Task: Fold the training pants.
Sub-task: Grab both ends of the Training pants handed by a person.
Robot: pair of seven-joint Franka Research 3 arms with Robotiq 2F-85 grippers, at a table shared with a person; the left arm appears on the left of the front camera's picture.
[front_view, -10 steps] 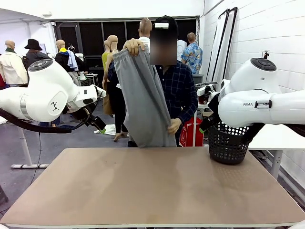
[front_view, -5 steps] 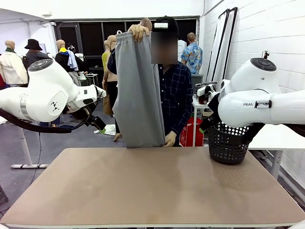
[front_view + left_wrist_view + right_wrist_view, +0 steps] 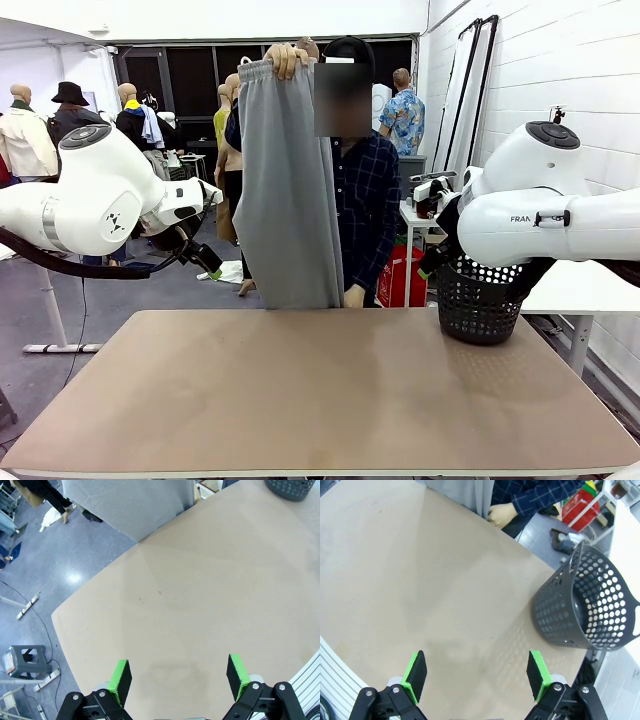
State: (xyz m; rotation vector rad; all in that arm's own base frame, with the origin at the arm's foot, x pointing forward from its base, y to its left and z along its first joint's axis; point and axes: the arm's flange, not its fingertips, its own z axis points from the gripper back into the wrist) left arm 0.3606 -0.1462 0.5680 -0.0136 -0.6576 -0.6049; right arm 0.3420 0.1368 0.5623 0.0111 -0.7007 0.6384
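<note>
Wait on the training pants (image 3: 290, 190), held up full length just past the far edge of the table (image 3: 320, 400), waistband pinched high in one hand (image 3: 288, 58) of the person, hem steadied low by the other hand (image 3: 353, 296). Left gripper (image 3: 180, 677) and right gripper (image 3: 477, 675): jaws spread wide, nothing between the pads, raised clear of the tabletop. After lay-down, probably best to smooth flat first, then take both corners of one end, lift low and carry evenly to avoid creases. Steer clear of the black basket (image 3: 480, 300) at far right.
</note>
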